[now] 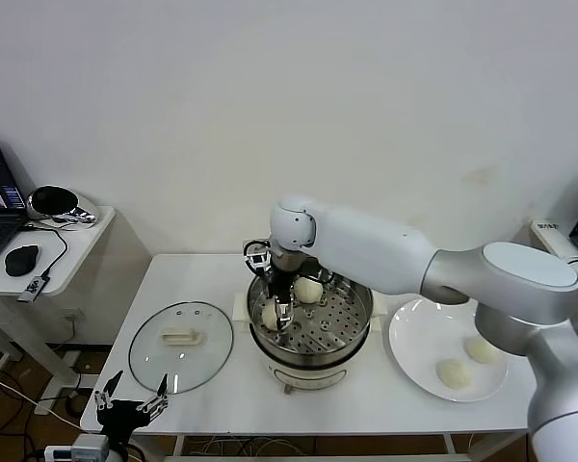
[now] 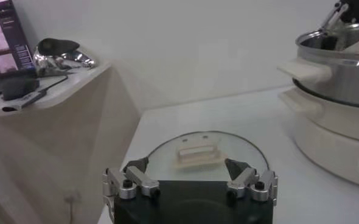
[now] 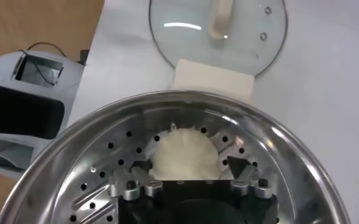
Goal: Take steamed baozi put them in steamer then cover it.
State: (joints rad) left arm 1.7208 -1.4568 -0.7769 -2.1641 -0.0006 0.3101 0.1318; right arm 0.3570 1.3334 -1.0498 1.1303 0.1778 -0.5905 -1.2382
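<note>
The steamer stands mid-table on its white pot base. Two baozi lie in it: one at the back, one at the left side. My right gripper is down inside the basket, open, its fingers either side of that left bun, which rests on the perforated floor. Two more baozi lie on the white plate. The glass cover lies flat on the table left of the steamer. My left gripper is open and empty at the table's front left edge, just short of the cover.
The white plate sits right of the steamer. A low side table with a laptop, a mouse and a shiny object stands to the left. A white wall runs behind the table. The steamer's side handle juts toward the cover.
</note>
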